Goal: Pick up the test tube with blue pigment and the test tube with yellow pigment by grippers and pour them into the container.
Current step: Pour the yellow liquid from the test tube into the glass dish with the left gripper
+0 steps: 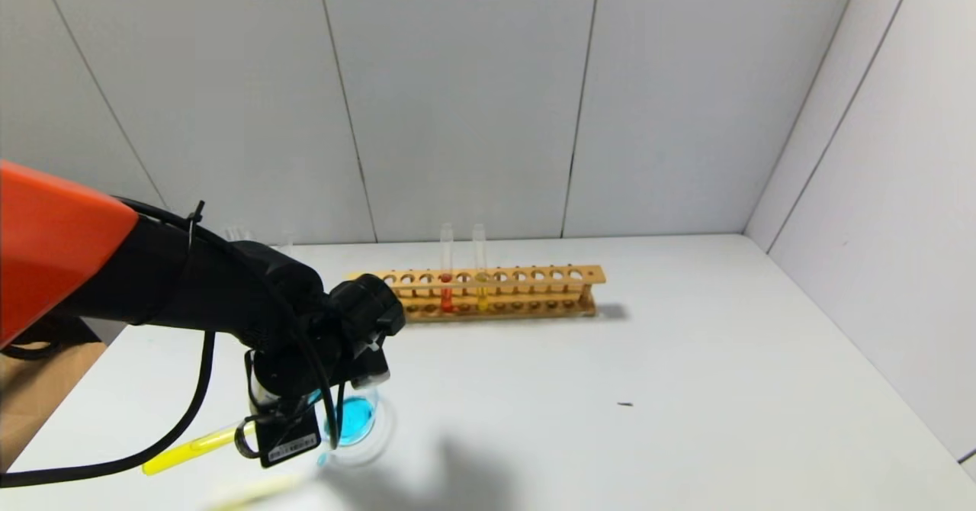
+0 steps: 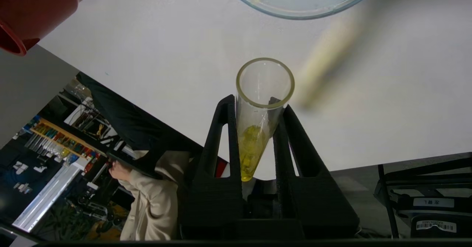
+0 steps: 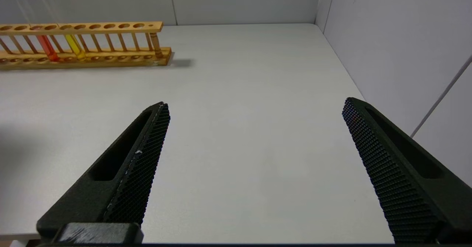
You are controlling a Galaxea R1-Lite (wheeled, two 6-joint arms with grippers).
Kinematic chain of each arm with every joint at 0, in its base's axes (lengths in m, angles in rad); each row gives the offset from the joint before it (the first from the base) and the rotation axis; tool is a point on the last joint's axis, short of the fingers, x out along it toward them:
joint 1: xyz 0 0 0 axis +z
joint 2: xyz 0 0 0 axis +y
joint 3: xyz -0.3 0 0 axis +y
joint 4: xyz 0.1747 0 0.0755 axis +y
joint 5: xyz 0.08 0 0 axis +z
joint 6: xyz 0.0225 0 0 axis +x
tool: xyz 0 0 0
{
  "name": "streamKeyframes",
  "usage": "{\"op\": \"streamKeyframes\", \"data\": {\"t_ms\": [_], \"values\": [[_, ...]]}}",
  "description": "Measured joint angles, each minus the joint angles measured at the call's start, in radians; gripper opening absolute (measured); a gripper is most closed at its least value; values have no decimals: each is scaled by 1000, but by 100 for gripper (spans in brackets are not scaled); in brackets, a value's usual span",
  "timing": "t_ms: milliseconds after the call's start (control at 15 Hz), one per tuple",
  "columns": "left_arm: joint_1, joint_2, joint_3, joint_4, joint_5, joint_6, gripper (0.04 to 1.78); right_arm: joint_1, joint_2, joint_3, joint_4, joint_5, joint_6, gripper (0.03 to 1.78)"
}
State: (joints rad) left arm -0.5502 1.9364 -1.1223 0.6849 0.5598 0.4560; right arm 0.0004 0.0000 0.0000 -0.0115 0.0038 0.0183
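Left wrist view gives us the clearest look at the test tube with yellow pigment [image 2: 262, 103]: it sits pinched between the two black fingers [image 2: 221, 143] of the left gripper [image 2: 254, 103], its open mouth standing out past the fingertips and a small amount of yellow liquid pooled at the rounded end, back between the fingers. Just beyond the tube's mouth we see the rim of the container [image 2: 295, 13], a clear glass bowl with a little blue liquid at its edge; tube and bowl are apart, not touching. In the head view we find the same tube [image 1: 191, 450] lying nearly level, poking out from the left gripper's [image 1: 263, 427] side away from the container [image 1: 358, 427], which holds a blue pool and sits right beside the gripper on the white table [image 1: 610, 389]. A blurred pale yellow streak lies near the tube's mouth; we think it may be a reflection or shadow, but the view is too soft to say. Off to one side of the gripper is a dark red cup [image 2: 33, 7]. Farther beyond the gripper stands a wooden rack [image 1: 496, 294] with a red-orange tube [image 1: 447, 278] and a second yellow tube [image 1: 481, 276] upright in it. The right gripper [image 3: 256, 114] hangs over bare table well away from the rack, its fingers spread wide and holding nothing.
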Motion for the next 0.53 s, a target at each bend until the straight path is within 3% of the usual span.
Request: {"op": "streamKeyframes", "data": {"t_ms": [533], "values": [[-14,61,-76,99,1,8,30,0,0,0,0,0,0,171]]}}
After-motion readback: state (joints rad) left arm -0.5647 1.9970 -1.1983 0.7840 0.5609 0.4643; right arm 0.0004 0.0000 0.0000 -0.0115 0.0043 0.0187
